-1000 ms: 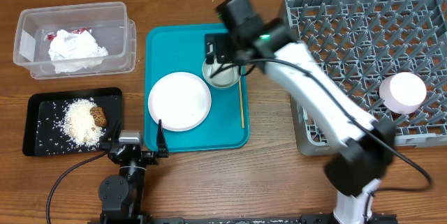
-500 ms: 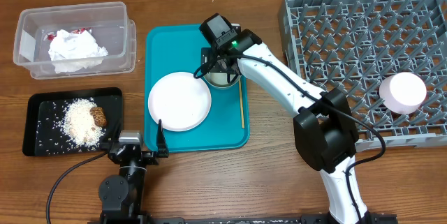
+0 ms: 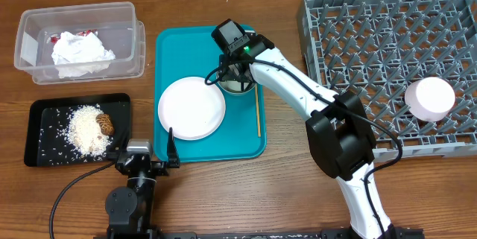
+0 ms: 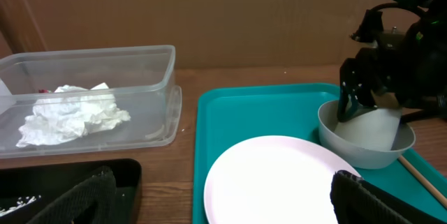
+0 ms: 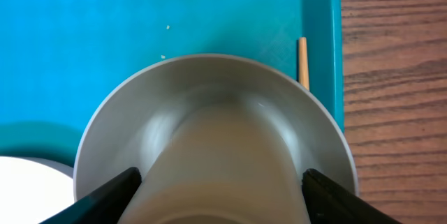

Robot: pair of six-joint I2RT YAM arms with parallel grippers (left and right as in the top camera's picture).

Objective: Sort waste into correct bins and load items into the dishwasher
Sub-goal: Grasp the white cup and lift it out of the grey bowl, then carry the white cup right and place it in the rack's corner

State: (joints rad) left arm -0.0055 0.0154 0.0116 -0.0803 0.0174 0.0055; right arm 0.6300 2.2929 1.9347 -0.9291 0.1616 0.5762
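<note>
My right gripper (image 3: 232,75) reaches down into the grey metal bowl (image 3: 246,90) on the teal tray. In the right wrist view its fingers (image 5: 105,196) press both sides of the small white cup (image 5: 223,154) standing in the bowl (image 5: 209,77). The large white plate (image 3: 191,107) lies next to the bowl, and the thin wooden stick (image 3: 258,112) lies along the tray's right side. The pinkish-white dish (image 3: 430,97) sits in the grey rack (image 3: 358,30). My left gripper (image 3: 147,155) is open and empty at the table's front edge, in front of the plate (image 4: 279,182).
The clear tub (image 3: 33,23) at the back left holds white napkins (image 3: 80,51) and a red wrapper (image 3: 56,38). The black tray (image 3: 45,109) holds rice crumbs (image 3: 86,129) and the brown lump (image 3: 105,124). The teal tray (image 3: 179,53) lies between the bins and the rack.
My right arm has swung left and down from above the tray's back edge onto the bowl, with its fingers now around the cup. The left arm has not moved.
</note>
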